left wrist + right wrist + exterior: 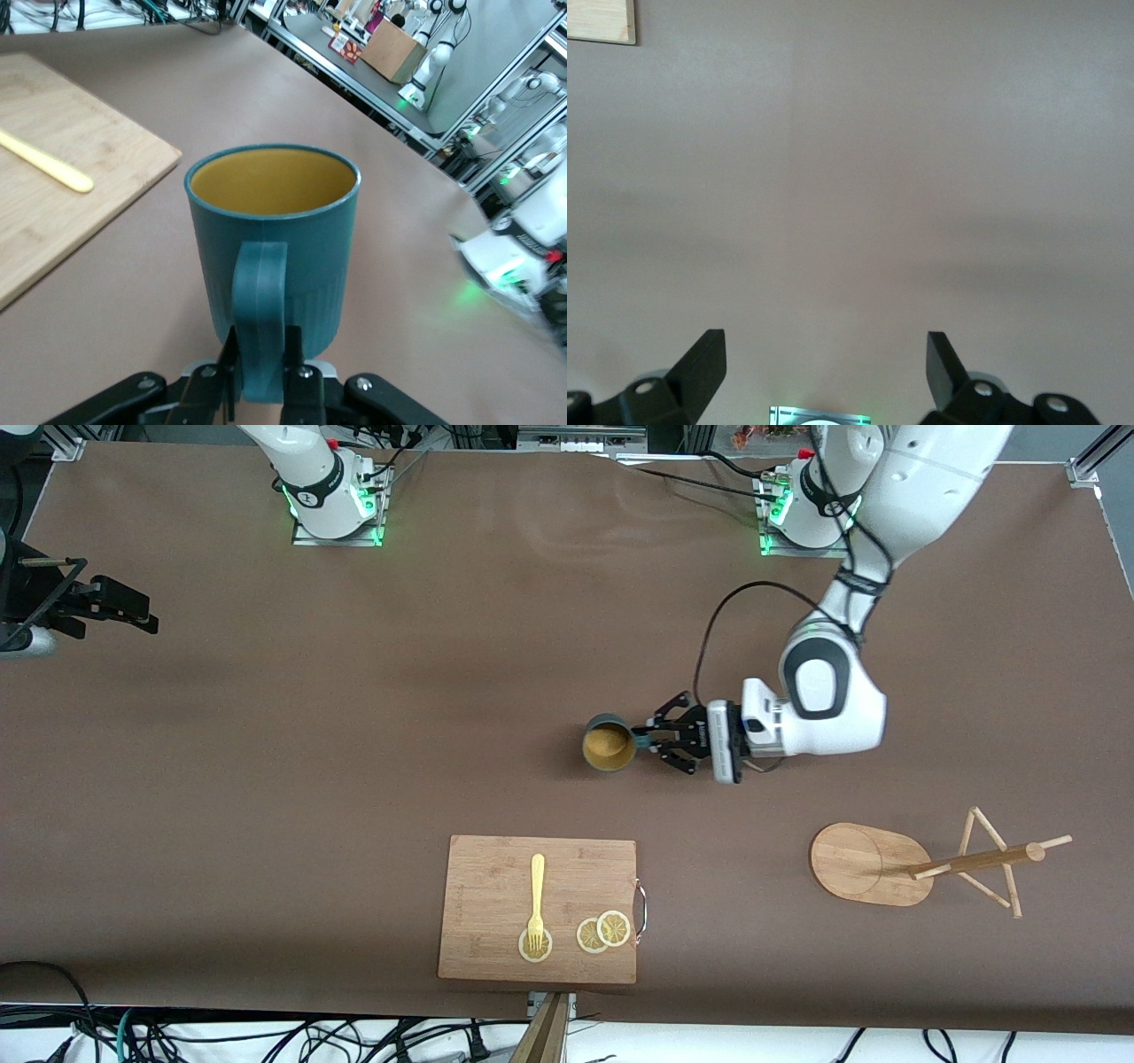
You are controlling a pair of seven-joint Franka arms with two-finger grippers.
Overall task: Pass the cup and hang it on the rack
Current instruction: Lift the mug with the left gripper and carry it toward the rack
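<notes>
The dark teal cup with its ochre inside is held in the air above the middle of the table. My left gripper is shut on the cup's side handle. The left wrist view shows the cup close up, its handle pinched between the fingers of the left gripper. The wooden rack stands toward the left arm's end of the table, nearer to the front camera than the cup. My right gripper waits at the right arm's end of the table, open and holding nothing, and it shows as the right gripper over bare table.
A bamboo cutting board lies nearer to the front camera than the cup, carrying a yellow fork and lemon slices. A corner of the board shows in the right wrist view. Brown table surface surrounds the cup.
</notes>
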